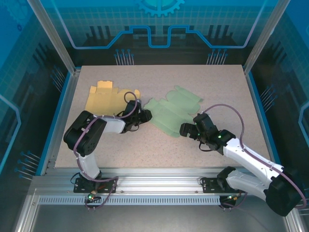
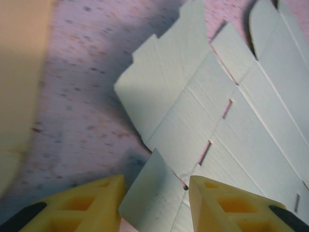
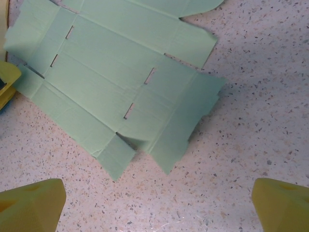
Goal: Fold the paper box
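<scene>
- Nearest, the right arm [image 1: 251, 162] reaches from the front edge of the table [image 1: 193, 150] toward the green paper box blank [image 1: 171, 111], ending just short of the blank's near right edge.
- Its jaws stand wide apart and hold nothing. In the right wrist view the two yellow fingers [image 3: 34, 203] hang over bare table, and the blank [image 3: 120, 82] lies just beyond them.
- At the blank's left end is the left arm [image 1: 91, 135]. Its jaws are partly apart, the yellow fingers [image 2: 87, 203] straddling a small end flap [image 2: 154, 193] of the blank [image 2: 231, 121]. A sliver of table shows beside the flap, so they are not clamped on it.
- Between the two arms the blank lies unfolded on the table, with its crease lines and short slots facing up. The small end flap by the left jaws is slightly lifted.
- Farther back, a yellow box blank [image 1: 108, 96] lies flat just beyond and to the left of the green blank's left end.
</scene>
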Motion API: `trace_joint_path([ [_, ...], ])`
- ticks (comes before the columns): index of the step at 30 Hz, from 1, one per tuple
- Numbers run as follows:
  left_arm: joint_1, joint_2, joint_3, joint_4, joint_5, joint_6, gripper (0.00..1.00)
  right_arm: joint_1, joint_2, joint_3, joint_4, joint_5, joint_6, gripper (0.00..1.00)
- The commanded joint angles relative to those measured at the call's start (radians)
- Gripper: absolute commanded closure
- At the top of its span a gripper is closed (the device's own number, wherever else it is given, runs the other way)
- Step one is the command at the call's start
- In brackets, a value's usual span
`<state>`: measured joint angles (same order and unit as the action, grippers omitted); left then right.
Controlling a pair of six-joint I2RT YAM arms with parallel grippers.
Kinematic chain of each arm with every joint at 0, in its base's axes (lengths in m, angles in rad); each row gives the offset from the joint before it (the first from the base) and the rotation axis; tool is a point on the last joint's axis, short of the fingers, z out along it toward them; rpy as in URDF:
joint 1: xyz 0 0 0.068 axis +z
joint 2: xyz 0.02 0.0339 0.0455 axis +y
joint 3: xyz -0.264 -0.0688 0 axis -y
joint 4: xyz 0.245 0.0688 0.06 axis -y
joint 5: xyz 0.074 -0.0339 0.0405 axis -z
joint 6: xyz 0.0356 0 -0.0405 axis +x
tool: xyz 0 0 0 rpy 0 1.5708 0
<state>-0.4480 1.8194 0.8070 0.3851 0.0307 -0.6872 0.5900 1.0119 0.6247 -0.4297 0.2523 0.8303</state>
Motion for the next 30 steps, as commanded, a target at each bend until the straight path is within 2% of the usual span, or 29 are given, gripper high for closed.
trace_joint_path([
  [1, -0.002, 0.004, -0.010, 0.080, 0.064, -0.023, 0.64, 0.016, 0.011, 0.033, -0.009, 0.012, 0.010, 0.00],
  [5, -0.003, 0.017, -0.010, 0.094, 0.065, -0.015, 0.71, 0.021, 0.019, 0.039, -0.007, 0.010, 0.005, 0.00],
  [9, -0.003, 0.047, 0.000, 0.106, 0.078, -0.018, 0.73, 0.022, 0.021, 0.041, -0.014, 0.013, 0.002, 0.00],
  [13, -0.003, 0.058, -0.001, 0.091, 0.074, -0.016, 0.63, 0.024, 0.010, 0.042, -0.020, 0.018, 0.001, 0.00],
  [17, -0.002, 0.059, -0.013, 0.092, 0.073, -0.011, 0.64, 0.024, 0.002, 0.038, -0.019, 0.024, 0.000, 0.00],
  [21, -0.002, 0.067, -0.015, 0.103, 0.080, -0.003, 0.76, 0.023, 0.002, 0.044, -0.018, 0.026, -0.012, 0.00],
  [26, -0.003, 0.060, 0.008, 0.099, 0.092, 0.044, 0.99, 0.024, -0.023, 0.052, -0.028, 0.047, -0.037, 0.00],
  [30, -0.003, 0.003, 0.050, 0.040, 0.090, 0.150, 1.00, 0.024, -0.055, 0.070, -0.017, 0.041, -0.116, 0.00],
])
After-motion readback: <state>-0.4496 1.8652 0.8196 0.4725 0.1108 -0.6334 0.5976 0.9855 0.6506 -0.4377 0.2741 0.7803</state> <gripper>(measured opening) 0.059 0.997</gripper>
